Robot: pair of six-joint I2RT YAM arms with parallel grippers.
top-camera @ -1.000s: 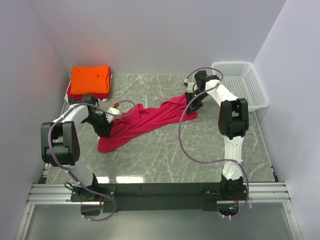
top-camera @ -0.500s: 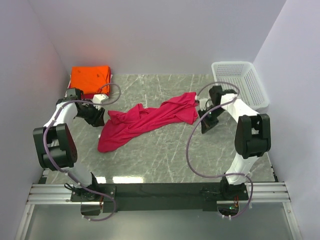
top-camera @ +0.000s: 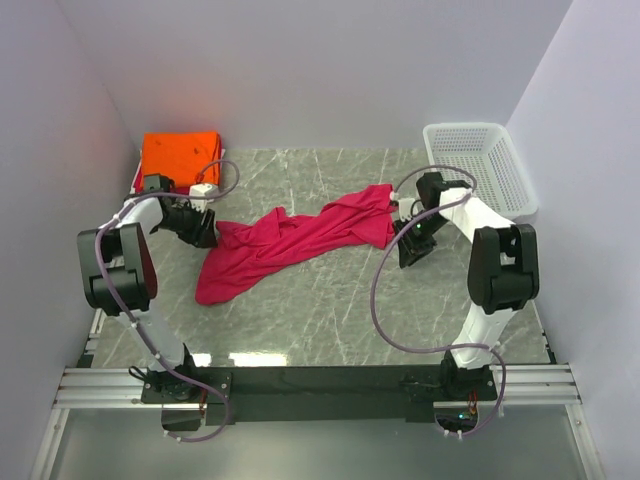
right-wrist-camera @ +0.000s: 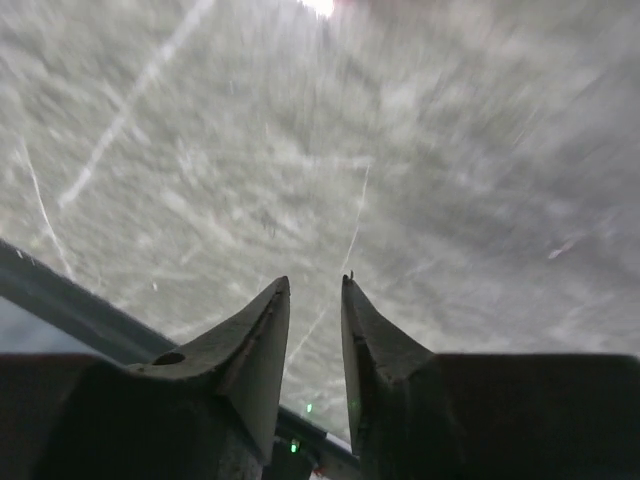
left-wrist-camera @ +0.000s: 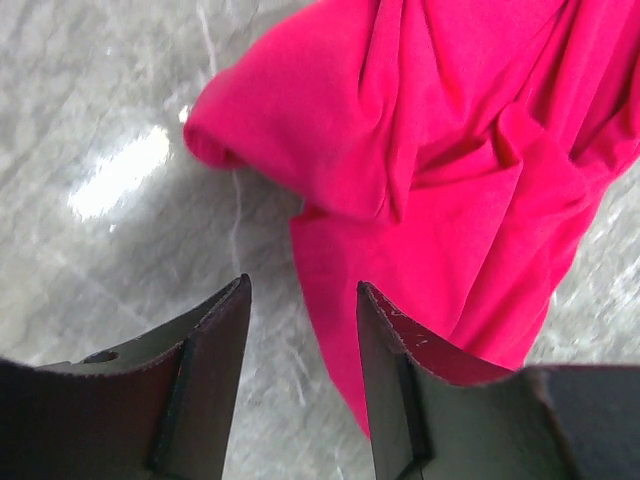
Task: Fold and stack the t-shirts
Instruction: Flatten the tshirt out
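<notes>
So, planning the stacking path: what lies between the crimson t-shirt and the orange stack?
The left hand sits there, beside the crimson t-shirt and short of the orange stack; the top view shows it.

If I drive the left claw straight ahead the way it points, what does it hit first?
Probably the pink shirt: its edge lies just past the open tips of the left claw, beyond a strip of bare table. Depth is unclear, so the table could come first.

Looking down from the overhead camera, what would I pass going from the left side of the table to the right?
In order: folded orange t-shirts → crumpled crimson t-shirt → right gripper → white mesh basket.
</notes>
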